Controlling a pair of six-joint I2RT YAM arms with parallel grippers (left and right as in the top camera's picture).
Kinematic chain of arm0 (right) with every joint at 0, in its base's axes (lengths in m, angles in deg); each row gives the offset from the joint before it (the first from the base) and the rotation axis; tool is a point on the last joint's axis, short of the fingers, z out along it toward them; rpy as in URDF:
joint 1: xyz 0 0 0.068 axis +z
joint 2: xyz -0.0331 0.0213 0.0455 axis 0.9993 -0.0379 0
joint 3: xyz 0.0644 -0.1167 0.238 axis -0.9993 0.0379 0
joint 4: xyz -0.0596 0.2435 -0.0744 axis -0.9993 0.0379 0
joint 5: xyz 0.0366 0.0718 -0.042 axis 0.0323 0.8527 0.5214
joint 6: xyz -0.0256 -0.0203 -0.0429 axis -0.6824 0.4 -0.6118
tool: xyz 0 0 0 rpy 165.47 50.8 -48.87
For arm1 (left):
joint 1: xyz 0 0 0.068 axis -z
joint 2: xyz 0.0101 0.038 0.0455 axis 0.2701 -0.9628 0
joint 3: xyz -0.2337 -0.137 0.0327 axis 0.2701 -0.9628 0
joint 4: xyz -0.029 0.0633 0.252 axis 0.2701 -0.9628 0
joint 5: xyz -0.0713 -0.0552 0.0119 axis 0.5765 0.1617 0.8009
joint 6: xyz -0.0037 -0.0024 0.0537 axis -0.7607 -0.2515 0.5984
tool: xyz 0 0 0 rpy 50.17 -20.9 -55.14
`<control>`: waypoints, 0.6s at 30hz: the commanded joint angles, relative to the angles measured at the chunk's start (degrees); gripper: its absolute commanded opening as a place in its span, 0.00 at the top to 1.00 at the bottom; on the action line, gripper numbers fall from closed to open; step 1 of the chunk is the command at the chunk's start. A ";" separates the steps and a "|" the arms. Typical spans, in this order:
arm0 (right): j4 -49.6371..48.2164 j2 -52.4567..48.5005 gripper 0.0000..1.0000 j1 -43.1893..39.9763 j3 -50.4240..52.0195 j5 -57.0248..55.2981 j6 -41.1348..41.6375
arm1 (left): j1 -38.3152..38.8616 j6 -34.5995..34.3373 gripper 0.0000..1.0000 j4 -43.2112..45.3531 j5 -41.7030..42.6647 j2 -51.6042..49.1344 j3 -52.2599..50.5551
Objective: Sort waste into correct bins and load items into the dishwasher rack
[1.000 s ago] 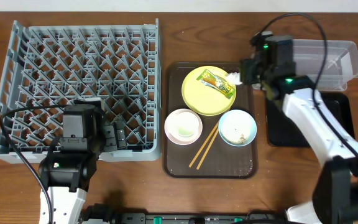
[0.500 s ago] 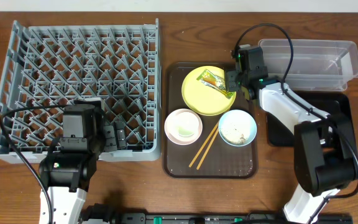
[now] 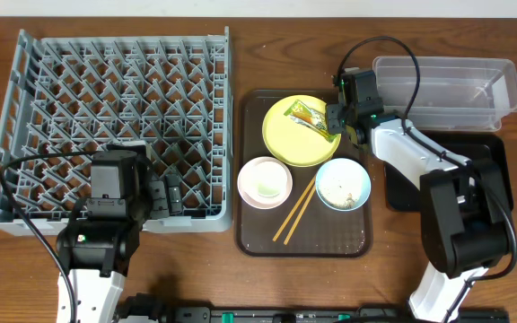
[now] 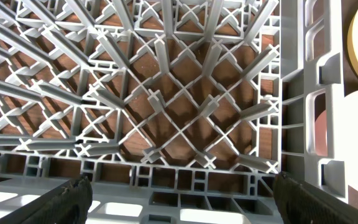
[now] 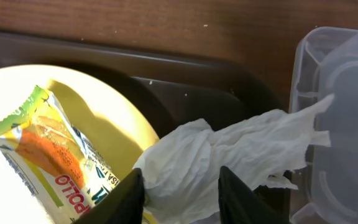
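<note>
My right gripper [image 3: 339, 117] [image 5: 184, 198] is closing on the crumpled white paper [image 5: 229, 155] at the right rim of the yellow plate [image 3: 287, 144]. The green-yellow wrapper [image 3: 312, 121] [image 5: 48, 149] lies on that plate. The pinkish-white bowl [image 3: 265, 181], the light blue bowl [image 3: 343, 184] with rice scraps, and the chopsticks [image 3: 294, 211] sit in front of it. The clear tub [image 3: 447, 85] and the black tray [image 3: 395, 184] are to the right. My left gripper [image 3: 173, 193] [image 4: 179, 199] is open and empty over the front right corner of the grey rack [image 3: 115, 90]. No white cup shows.
The dishes sit on a brown serving tray [image 3: 321, 238] between the rack and the bins. The tub's wall [image 5: 340, 124] is close to the right of the paper. My right arm crosses over the black tray.
My right gripper moved left and down from beside the tub onto the paper at the plate's rim, then held there. The left arm has not moved.
</note>
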 commanded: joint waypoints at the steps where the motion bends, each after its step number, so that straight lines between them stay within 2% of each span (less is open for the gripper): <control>1: -0.02 -1.25 0.75 1.14 -0.24 -0.31 0.59 | -0.24 -0.55 0.06 -0.11 -0.22 0.09 1.46; 3: 0.00 -1.25 0.88 1.22 -0.24 -0.07 0.81 | -0.24 -0.55 0.06 -0.11 -0.22 0.09 1.46; 5: 0.04 -1.25 0.94 1.29 -0.24 0.63 0.76 | -0.24 -0.55 0.06 -0.11 -0.22 0.09 1.46; 9: 0.28 -0.20 0.99 1.31 -0.26 2.91 0.76 | -0.24 -0.55 0.06 -0.11 -0.22 0.09 1.46; 13: 1.33 4.44 0.99 1.01 -0.31 2.58 0.74 | -0.24 -0.55 0.06 -0.09 -0.22 0.09 1.46; 18: 1.49 13.07 0.99 -0.94 -0.31 -3.26 0.74 | -0.24 -0.55 0.06 -0.11 -0.22 0.09 1.46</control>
